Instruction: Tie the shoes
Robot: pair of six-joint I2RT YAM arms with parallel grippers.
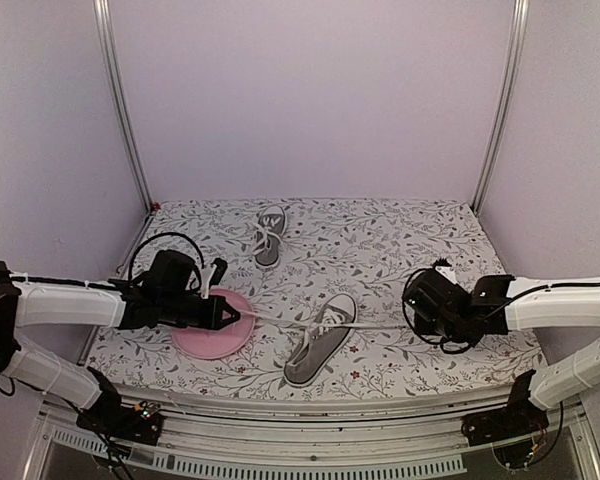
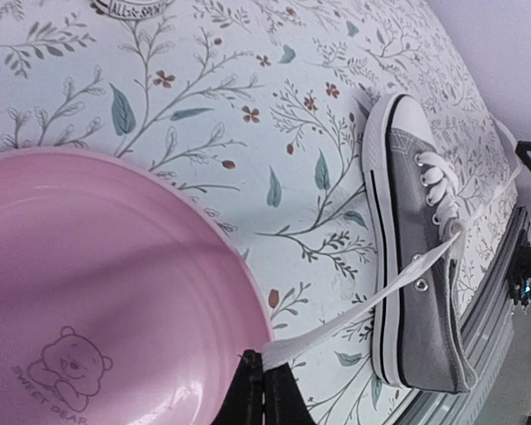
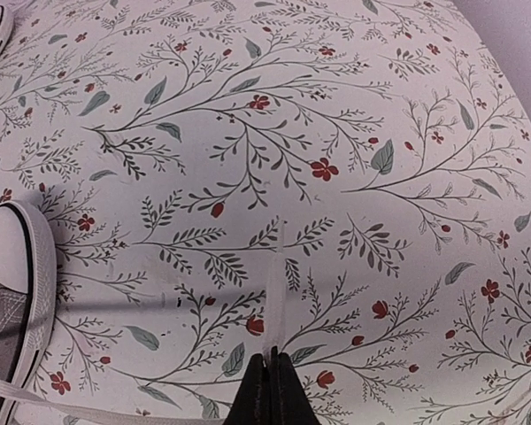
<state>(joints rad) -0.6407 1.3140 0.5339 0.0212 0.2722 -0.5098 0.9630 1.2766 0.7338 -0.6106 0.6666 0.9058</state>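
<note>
Two grey shoes with white laces lie on the flowered table. The near shoe (image 1: 322,340) lies at the middle front and the far shoe (image 1: 270,236) further back. My left gripper (image 1: 242,315) hovers over the pink plate's right rim, shut on one white lace (image 2: 363,305) that runs taut to the near shoe (image 2: 420,266). My right gripper (image 1: 408,322) is right of that shoe, shut on the other lace, whose tip (image 3: 274,283) sticks out past the shut fingers (image 3: 273,357). The near shoe's toe (image 3: 13,274) shows at the left of the right wrist view.
A round pink plate (image 1: 210,330) with a bear print (image 2: 71,376) lies left of the near shoe, under my left gripper. The table's metal front edge (image 1: 310,405) runs close behind the near shoe's heel. Frame posts and lilac walls enclose the back and sides.
</note>
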